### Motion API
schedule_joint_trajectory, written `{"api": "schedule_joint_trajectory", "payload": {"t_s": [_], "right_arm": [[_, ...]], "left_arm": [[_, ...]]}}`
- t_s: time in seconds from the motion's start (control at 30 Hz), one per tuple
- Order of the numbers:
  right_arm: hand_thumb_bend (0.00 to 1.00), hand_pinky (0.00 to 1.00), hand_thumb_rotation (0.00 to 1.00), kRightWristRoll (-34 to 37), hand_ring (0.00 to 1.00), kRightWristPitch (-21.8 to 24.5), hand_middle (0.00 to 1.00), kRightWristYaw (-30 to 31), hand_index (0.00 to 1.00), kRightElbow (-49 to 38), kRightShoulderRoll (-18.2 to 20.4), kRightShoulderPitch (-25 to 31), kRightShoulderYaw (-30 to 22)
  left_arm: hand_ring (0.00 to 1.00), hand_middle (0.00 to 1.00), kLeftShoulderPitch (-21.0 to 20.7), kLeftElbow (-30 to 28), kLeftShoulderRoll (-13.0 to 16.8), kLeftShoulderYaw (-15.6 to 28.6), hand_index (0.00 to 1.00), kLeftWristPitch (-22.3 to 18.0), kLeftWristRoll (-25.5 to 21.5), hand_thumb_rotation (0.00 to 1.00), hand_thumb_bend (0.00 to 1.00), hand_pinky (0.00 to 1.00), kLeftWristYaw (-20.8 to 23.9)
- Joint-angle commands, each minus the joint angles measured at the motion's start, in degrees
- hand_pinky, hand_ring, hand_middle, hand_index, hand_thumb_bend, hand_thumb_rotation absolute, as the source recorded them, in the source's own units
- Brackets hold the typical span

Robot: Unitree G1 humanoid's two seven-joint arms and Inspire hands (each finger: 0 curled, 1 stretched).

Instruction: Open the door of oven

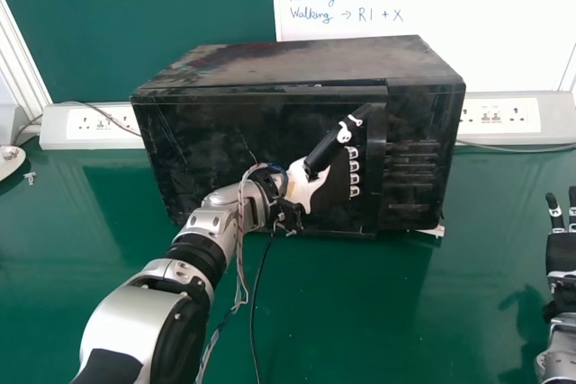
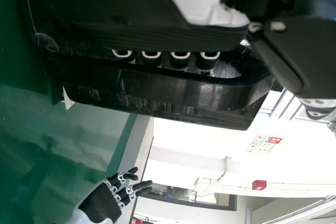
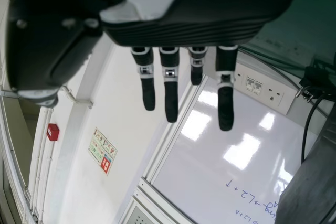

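Note:
The black oven (image 1: 306, 60) stands on the green table, its door (image 1: 216, 132) looking slightly ajar. My left hand (image 1: 306, 188) is at the door's right part, fingers hooked in behind the upright handle (image 1: 374, 195), thumb slanting up toward the handle's top. In the left wrist view, the fingers of my left hand (image 2: 157, 32) pass behind the dark handle bar (image 2: 173, 90), which hides their tips. Off to the oven's right, my right hand (image 1: 562, 254) is held over the table; in the right wrist view, the fingers of my right hand (image 3: 199, 24) are straight and hold nothing.
Green table surface (image 1: 342, 321) extends in front of the oven and to both sides. Socket strips (image 1: 90, 123) run along the wall on either side, with thin cables. A whiteboard (image 1: 504, 33) stands behind. Loose wires (image 1: 241, 258) hang along my left forearm.

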Motion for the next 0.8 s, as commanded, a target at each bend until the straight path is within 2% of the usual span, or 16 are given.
{"api": "schedule_joint_trajectory", "payload": {"t_s": [0.0,0.33,0.47,0.6,0.77], "right_arm": [[1.0,0.8,0.93,0.0,0.88,0.1,0.87,-0.1,0.85,-0.3,0.4,0.6,0.3],[1.0,0.67,0.91,0.1,0.8,0.4,0.81,-0.7,0.83,-1.1,0.7,0.7,0.3],[1.0,0.65,0.91,-0.1,0.77,0.3,0.79,-1.4,0.82,-1.3,0.8,0.6,0.3],[1.0,0.65,0.91,0.2,0.77,0.9,0.8,-0.6,0.85,-0.4,0.2,0.6,0.1],[1.0,0.62,0.92,0.1,0.73,0.8,0.77,-1.2,0.83,-0.5,0.2,0.5,0.1]], "left_arm": [[0.66,0.75,-1.6,0.2,-1.3,-1.0,0.85,-0.8,0.5,0.87,0.84,0.44,-2.1],[0.64,0.73,-1.1,-0.5,0.2,-1.3,0.82,-2.1,1.2,0.85,0.84,0.43,-4.4],[0.64,0.73,-0.7,-0.8,1.3,-1.1,0.82,-2.8,1.2,0.86,0.84,0.43,-5.8],[0.64,0.72,-0.3,-1.1,2.5,-1.2,0.81,-3.6,1.4,0.86,0.84,0.42,-6.8],[0.63,0.71,0.1,-1.6,3.8,-1.2,0.81,-4.5,1.4,0.86,0.85,0.42,-10.5]]}}
